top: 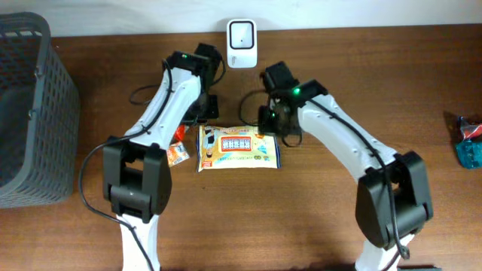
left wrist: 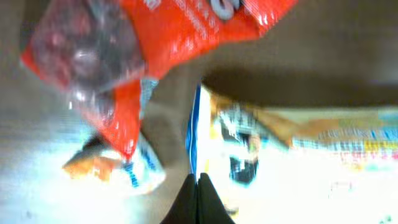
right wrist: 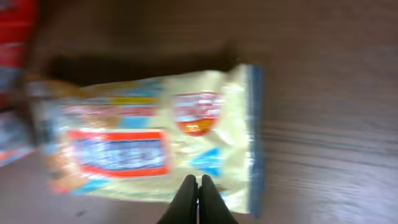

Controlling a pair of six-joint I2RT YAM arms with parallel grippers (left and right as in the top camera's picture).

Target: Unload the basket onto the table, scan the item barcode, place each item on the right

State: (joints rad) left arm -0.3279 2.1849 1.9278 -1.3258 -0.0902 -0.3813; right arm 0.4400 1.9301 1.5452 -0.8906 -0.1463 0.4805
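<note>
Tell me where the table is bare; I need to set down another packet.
Bare wood lies right of the right arm, up to the wrappers at the edge, and in front of the yellow snack packet. Crowded: around that packet, hemmed by the left arm, small red packet and scanner.

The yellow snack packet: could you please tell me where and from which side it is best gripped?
Probably the blue end seam nearest the right gripper, from above: the yellow snack packet lies flat on the table, so only the thin end flaps can be pinched.
</note>
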